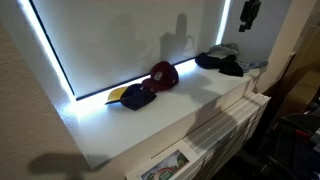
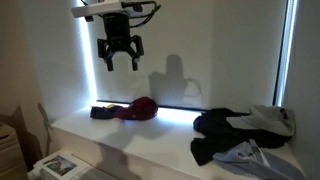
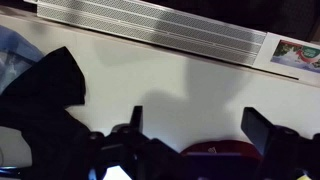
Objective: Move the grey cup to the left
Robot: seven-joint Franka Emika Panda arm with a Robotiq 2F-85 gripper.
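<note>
The grey cup, a grey-blue cap, lies at the front of the right-hand pile on the white shelf. It also shows in an exterior view and at the left edge of the wrist view. My gripper hangs open and empty high above the shelf, over the maroon-red cap, far from the grey cup. It also appears at the top of an exterior view. In the wrist view my gripper's two fingers frame bare shelf, with the maroon-red cap below them.
A black cap lies beside the grey cup, with a paler grey cap behind. A dark cap with a yellow brim lies next to the maroon-red one. A lit window blind backs the shelf; a radiator grille runs along its front.
</note>
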